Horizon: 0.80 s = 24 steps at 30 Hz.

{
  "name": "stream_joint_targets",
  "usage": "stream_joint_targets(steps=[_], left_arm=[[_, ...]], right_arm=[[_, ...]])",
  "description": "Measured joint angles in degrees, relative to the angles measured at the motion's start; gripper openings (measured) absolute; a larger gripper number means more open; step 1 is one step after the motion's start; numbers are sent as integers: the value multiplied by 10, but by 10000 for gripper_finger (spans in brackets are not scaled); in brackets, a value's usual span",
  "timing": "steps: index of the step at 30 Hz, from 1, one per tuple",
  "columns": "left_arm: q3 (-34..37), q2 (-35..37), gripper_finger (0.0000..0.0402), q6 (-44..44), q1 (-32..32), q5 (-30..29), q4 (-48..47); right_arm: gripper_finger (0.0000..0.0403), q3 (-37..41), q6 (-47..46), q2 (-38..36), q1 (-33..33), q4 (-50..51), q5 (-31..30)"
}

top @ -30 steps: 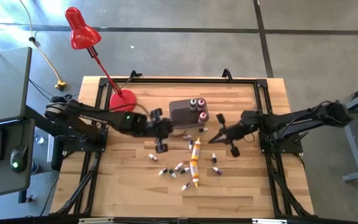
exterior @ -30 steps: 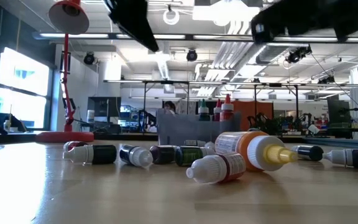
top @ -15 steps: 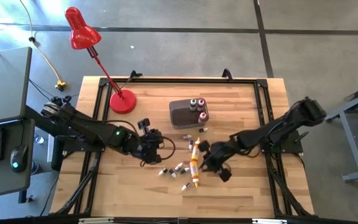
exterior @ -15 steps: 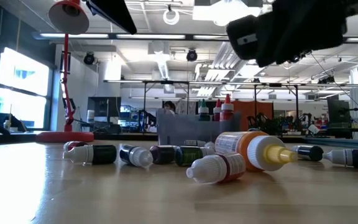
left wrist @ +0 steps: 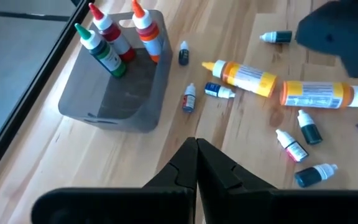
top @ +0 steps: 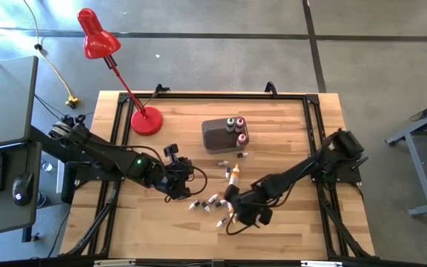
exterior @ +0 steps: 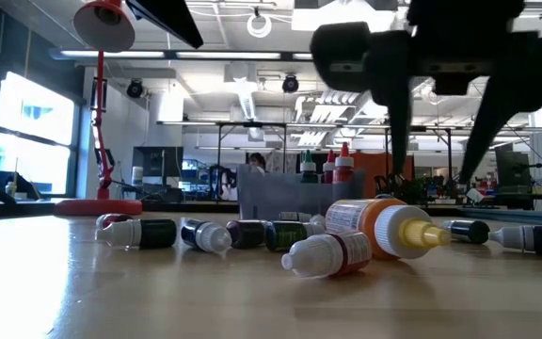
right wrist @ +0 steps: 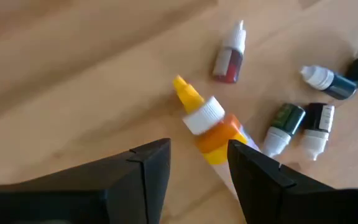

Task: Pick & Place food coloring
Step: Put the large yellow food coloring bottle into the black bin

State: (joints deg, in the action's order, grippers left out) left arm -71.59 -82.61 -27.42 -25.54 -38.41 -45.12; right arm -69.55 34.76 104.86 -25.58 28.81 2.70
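Several tiny food coloring bottles (top: 213,199) lie on their sides on the wooden table, also in the low view (exterior: 327,254) and the right wrist view (right wrist: 229,59). Two larger orange bottles (top: 232,185) lie end to end among them. My right gripper (top: 236,213) hangs open just above the nearer orange bottle's capped end (right wrist: 207,127), one finger on either side (exterior: 436,174), touching nothing. My left gripper (top: 184,180) is shut and holds nothing, left of the bottles and above the table (left wrist: 196,158).
A dark grey tub (top: 223,135) stands behind the scattered bottles with three bottles upright in it (left wrist: 114,46). A red desk lamp's base (top: 147,120) sits at the far left of the table. Bare wood lies toward the near edge.
My right gripper has swept from beside the tub toward the table's near edge and left, come down over the nearer orange bottle, and opened. My left gripper has drawn back a little toward the near left. No bottle has moved.
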Motion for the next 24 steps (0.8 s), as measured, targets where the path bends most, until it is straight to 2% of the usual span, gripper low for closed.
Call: stream_joint_targets(steps=[5,10,14,24], left_arm=[[0,0,0,1,0,17,0],[0,0,0,2,0,19,-1],[0,0,0,18,0,20,0],[0,0,0,21,0,20,0]], right_arm=[[154,-61,50,59,1,51,-11],[154,-94,85,86,2,68,-16],[154,-96,113,89,2,59,-45],[154,-59,219,89,4,26,-38]])
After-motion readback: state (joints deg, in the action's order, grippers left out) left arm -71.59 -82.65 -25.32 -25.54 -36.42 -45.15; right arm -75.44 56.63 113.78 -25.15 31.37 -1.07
